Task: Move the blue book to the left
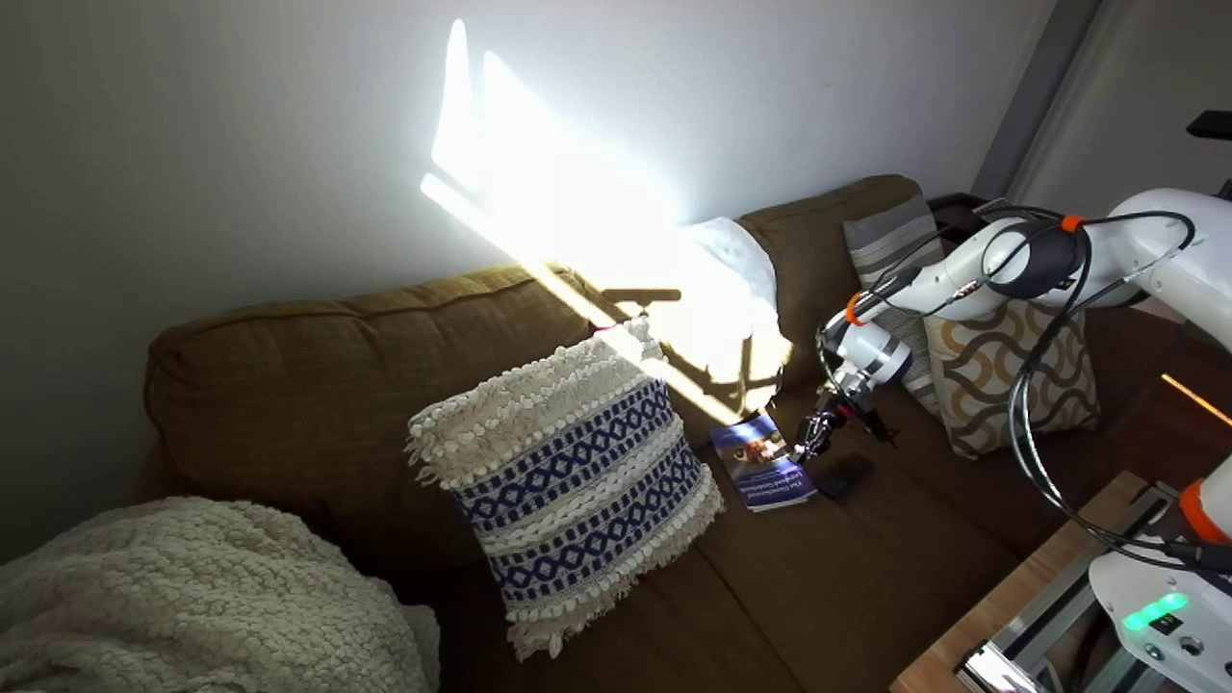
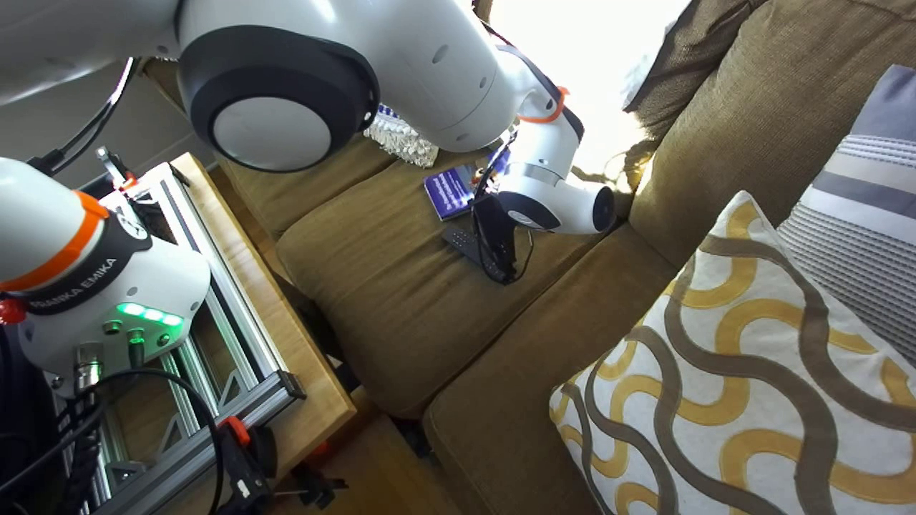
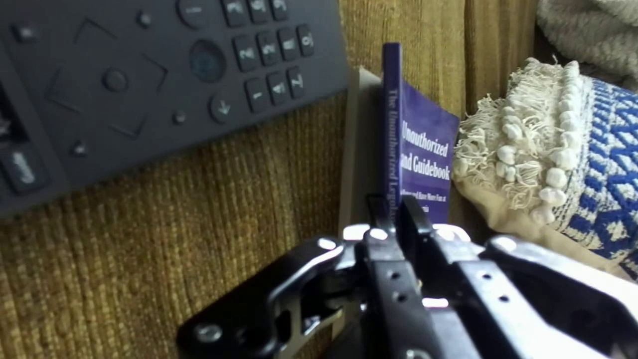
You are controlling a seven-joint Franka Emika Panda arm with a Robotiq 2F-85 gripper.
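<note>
The blue book [image 1: 773, 484] lies on the brown sofa seat, with a blue-purple cover and white title text. It also shows in an exterior view [image 2: 449, 193], partly hidden by the arm. In the wrist view its spine [image 3: 392, 109] stands between the two fingertips, and the cover slopes down to the right. A pale part of the book shows left of the spine. My gripper [image 3: 397, 207] is closed around the spine edge, one finger on each side. In an exterior view the gripper [image 1: 801, 450] is at the book's right edge.
A black remote control [image 3: 149, 75] lies close beside the book, also in an exterior view [image 1: 847, 475]. A blue-and-white knitted pillow [image 1: 577, 491] is on the book's other side. A patterned pillow [image 2: 715, 357] and a striped cushion [image 2: 859, 207] lie farther off. Strong sunlight washes out the sofa back.
</note>
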